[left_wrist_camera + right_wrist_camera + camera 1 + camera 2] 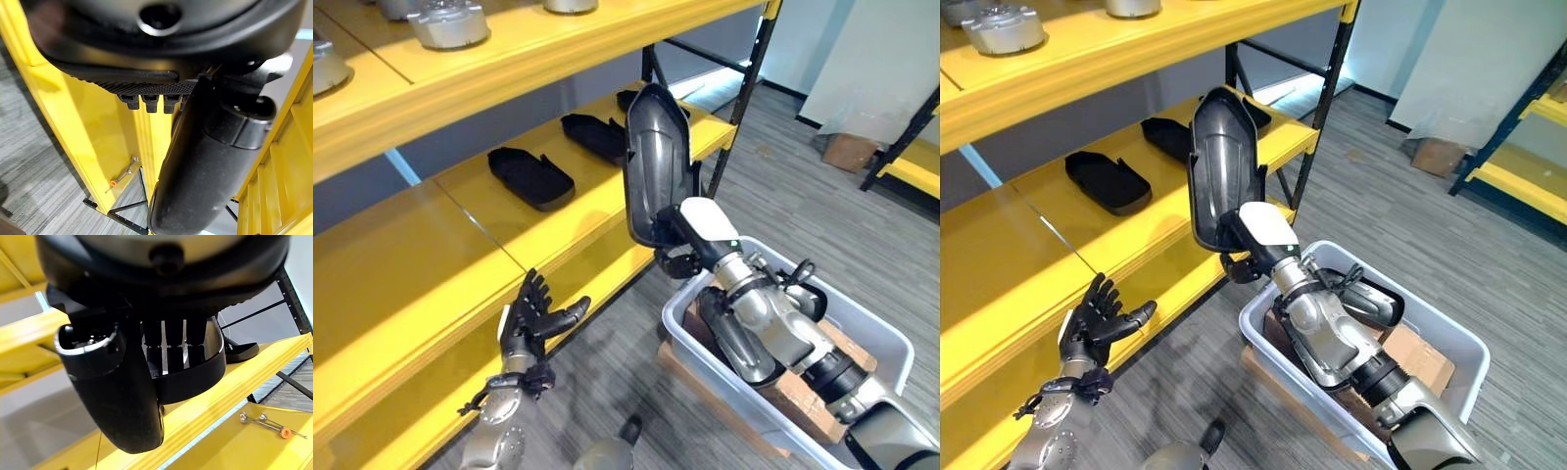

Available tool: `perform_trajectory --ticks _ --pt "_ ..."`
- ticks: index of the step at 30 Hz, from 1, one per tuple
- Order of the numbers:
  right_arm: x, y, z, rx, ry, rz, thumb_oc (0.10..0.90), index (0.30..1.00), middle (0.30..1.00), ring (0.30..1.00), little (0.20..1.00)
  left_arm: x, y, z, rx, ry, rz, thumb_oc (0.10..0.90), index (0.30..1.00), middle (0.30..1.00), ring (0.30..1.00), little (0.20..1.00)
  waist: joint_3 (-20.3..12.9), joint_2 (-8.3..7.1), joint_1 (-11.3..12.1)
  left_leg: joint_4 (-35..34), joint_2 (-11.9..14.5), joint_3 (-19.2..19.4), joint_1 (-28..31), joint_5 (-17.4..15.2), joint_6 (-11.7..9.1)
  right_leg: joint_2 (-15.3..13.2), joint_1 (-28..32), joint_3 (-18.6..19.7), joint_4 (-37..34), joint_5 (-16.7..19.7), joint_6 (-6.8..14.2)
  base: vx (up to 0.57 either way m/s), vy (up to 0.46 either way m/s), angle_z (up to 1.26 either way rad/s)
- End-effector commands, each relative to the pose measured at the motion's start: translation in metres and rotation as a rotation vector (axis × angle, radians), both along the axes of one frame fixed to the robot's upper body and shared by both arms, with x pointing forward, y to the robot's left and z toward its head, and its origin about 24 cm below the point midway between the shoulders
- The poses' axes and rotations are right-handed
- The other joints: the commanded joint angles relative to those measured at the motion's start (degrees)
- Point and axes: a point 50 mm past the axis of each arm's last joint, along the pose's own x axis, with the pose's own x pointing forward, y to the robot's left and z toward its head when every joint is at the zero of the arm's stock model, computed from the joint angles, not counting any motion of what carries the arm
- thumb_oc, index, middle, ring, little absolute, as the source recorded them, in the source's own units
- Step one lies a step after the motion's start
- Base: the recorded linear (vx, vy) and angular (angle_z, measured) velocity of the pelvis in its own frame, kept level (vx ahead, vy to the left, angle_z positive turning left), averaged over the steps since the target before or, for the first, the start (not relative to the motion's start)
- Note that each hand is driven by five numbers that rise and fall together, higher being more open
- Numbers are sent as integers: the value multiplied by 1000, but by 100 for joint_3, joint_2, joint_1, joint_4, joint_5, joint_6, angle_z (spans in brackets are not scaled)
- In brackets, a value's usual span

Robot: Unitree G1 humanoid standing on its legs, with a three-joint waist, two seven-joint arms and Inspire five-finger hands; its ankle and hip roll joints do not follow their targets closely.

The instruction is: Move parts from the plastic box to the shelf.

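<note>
So the right hand [1252, 238] has its fingers and thumb curled around the bottom end of a long black part [1224, 162], holding it upright above the plastic box [1449, 338], right by the middle shelf's [1058, 211] front edge. Three black parts [1108, 181] lie on that shelf. The left hand [1097, 323] hovers spread by the lower shelf edge.

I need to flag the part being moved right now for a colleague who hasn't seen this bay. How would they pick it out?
Start at the yellow shelf, then look just in front of its middle level, above the plastic box. The black part there stands upright in the right hand. Its twins lie flat on the shelf; this one alone is raised off it.
</note>
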Motion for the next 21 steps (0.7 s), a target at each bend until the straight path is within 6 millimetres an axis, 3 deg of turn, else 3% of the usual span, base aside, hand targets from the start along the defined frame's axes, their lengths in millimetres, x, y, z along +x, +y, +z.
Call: perform_trajectory --ticks 1,3,5,8,12,19,20,21 --pt "11 12 81 79 -316 59 400 300 300 300 300 19 -2 42 46 -220 -20 900 1000 1000 1000 1000 -268 38 -106 -574 224 -56 320 -75 131 1229 -82 1009 -662 149 -27 45 -25 39" --pt "9 4 78 97 -306 48 400 300 300 300 300 19 -5 41 38 -222 -34 900 1000 1000 1000 1000 -210 -1 -221 -404 104 -260 228 -68 106 1817 -151 1518 -1009 -14 -55 25 -50 55" --pt "4 -6 74 124 -300 37 400 300 300 300 300 21 -10 40 33 -221 -45 900 1000 1000 1000 1000 -176 -85 -317 -230 -95 -527 113 -96 47 2185 22 1963 -1497 -56 -204 29 -84 63" --pt "-1 -17 67 143 -272 23 400 300 300 300 300 14 -10 33 31 -199 -48 900 1000 1000 1000 1000 -248 -112 -366 -326 -126 -674 190 -65 -68 2138 378 1866 -1881 -50 -243 55 -145 82" --pt "-6 -27 67 195 -256 25 400 300 300 300 300 1 -7 21 7 -144 -36 900 1000 1000 1000 1000 -379 -87 -396 -308 23 -728 187 -40 -239 2118 680 1684 -2390 38 -292 11 -144 29" --pt "-8 -34 73 238 -270 25 400 300 300 300 300 -8 -6 11 -10 -104 -26 900 1000 1000 1000 1000 -159 -20 -317 102 -88 -864 -141 0 -393 2015 772 1212 -2599 71 -345 -62 -109 25" --pt "-8 -39 75 237 -281 9 400 300 300 300 300 -7 -6 11 -7 -103 -30 900 1000 1000 1000 1000 -76 -14 -393 299 -23 -436 -291 -57 -399 1932 686 1041 -2481 52 -331 -226 9 56" --pt "-8 -43 76 229 -289 -7 400 300 300 300 300 -6 -6 11 -10 -103 -31 900 1000 1000 1000 1000 -2 -30 -508 430 208 143 -325 -201 -350 1827 621 890 -2389 28 -319 -224 35 82"
